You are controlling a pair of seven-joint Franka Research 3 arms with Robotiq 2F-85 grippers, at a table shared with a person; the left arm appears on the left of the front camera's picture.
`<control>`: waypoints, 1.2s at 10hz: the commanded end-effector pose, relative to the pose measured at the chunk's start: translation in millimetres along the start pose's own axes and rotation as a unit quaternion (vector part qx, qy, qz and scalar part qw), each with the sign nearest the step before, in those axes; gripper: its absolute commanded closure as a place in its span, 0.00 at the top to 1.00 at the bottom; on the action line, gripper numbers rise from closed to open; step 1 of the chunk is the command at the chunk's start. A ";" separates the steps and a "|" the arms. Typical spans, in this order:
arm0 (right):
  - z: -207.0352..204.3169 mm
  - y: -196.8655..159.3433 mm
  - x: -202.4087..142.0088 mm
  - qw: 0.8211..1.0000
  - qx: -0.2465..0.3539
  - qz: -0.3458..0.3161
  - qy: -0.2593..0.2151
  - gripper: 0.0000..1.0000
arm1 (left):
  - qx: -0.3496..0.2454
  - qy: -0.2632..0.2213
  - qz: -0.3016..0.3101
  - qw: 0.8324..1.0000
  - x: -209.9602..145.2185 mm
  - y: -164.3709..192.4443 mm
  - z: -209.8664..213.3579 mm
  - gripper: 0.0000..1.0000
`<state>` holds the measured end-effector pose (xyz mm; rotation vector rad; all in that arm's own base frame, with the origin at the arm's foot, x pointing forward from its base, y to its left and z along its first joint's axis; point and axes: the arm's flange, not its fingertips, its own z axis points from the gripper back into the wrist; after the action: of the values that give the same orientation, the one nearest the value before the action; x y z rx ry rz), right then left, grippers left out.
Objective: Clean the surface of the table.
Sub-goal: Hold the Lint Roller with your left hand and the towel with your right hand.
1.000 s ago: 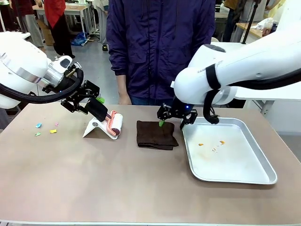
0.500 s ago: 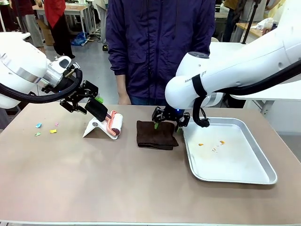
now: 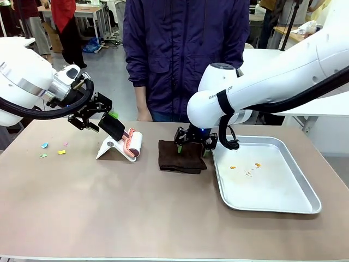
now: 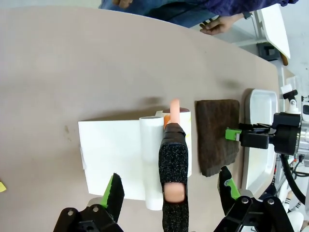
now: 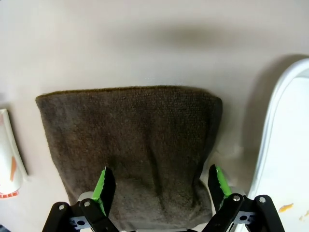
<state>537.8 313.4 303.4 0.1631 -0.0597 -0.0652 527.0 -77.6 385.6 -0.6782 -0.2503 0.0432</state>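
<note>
My right gripper [image 3: 191, 143] has shifted left from the tray [image 3: 272, 188] corner and is now low over the cloth [image 3: 180, 157] near the table [image 3: 109, 207]'s far edge. Its jaws are spread astride the cloth, grasping nothing. My left gripper [image 3: 112, 123] is unmoved, jaws released either side of the roller [image 3: 132, 143] handle. The table lies beneath both arms.

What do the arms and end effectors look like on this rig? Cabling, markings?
Both arms are glossy white, rounded shells: left arm has a silver wrist ring and a looping black cable; right arm carries grey lettering, a black strap and a hanging black cable. The left end effector and right end effector are black, two-fingered, with green pads.
</note>
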 end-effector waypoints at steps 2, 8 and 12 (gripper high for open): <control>0.6 6.2 3.4 1.000 -0.016 0.005 0.010 0.41 | -0.014 -0.012 -0.009 1.000 1.8 -1.2 -4.2 0.42; -1.4 6.1 2.5 1.000 -0.008 0.010 0.018 0.00 | -0.018 -0.023 -0.006 1.000 3.8 -6.3 -4.2 0.04; -1.3 5.0 3.6 1.000 -0.005 0.009 0.020 0.00 | -0.023 -0.024 -0.008 0.999 2.7 -6.6 -3.1 0.00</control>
<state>537.8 318.5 306.6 0.1534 -0.0341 -0.0532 529.1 -82.7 389.4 -0.7013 -0.2733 0.0458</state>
